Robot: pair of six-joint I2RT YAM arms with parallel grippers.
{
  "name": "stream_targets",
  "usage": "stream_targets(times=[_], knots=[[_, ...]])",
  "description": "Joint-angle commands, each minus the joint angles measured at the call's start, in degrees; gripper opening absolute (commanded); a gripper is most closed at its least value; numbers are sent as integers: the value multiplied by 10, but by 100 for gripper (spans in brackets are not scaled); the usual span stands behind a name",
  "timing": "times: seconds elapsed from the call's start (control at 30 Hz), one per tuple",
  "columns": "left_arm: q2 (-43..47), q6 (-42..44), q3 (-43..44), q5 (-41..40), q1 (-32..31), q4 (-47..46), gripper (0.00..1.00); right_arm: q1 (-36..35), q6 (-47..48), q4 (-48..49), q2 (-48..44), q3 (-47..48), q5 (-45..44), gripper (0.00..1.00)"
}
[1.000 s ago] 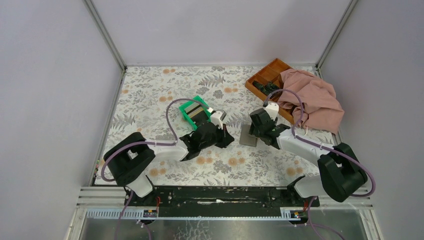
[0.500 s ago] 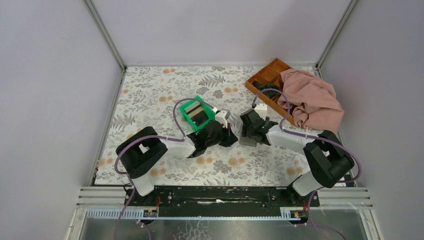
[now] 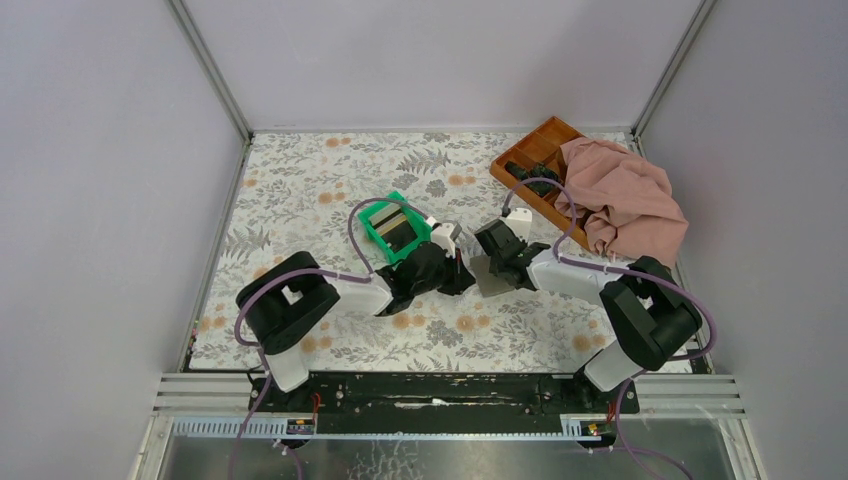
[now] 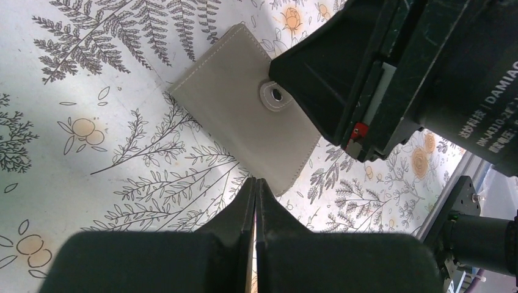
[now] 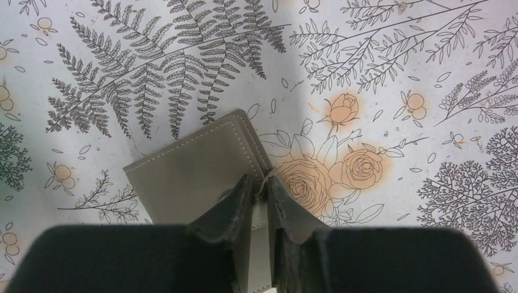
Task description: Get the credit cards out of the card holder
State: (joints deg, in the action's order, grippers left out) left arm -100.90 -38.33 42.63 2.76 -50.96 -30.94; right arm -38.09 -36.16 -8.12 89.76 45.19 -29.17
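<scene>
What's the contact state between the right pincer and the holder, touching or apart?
Touching. The right wrist view shows the right pincer closed on the holder, with a strip of it pinched between the fingers and no gap.

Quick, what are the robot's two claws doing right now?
Left gripper: closed, holding nothing.
Right gripper: closed on the card holder.
</scene>
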Motion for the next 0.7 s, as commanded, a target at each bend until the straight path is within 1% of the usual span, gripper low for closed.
stream_targets(times=[0.0, 0.1, 0.2, 0.4, 0.5, 0.67], knots=[[-10, -3, 8, -2, 0, -30, 0, -7, -16, -6, -3, -5, 5, 15], [-18, -8, 8, 1, 0, -35, 2, -7, -14, 2, -6, -9, 14, 5], [-21, -11, 9, 5, 0, -39, 6, -7, -12, 19, -17, -20, 17, 0], [-19, -10, 7, -2, 0, -42, 8, -7, -8, 37, -42, -33, 44, 0], [-22, -11, 5, -3, 0, -45, 10, -5, -16, 73, -58, -51, 91, 0], [-17, -12, 1, -13, 0, -48, 24, -5, -38, 96, -73, -62, 142, 0]])
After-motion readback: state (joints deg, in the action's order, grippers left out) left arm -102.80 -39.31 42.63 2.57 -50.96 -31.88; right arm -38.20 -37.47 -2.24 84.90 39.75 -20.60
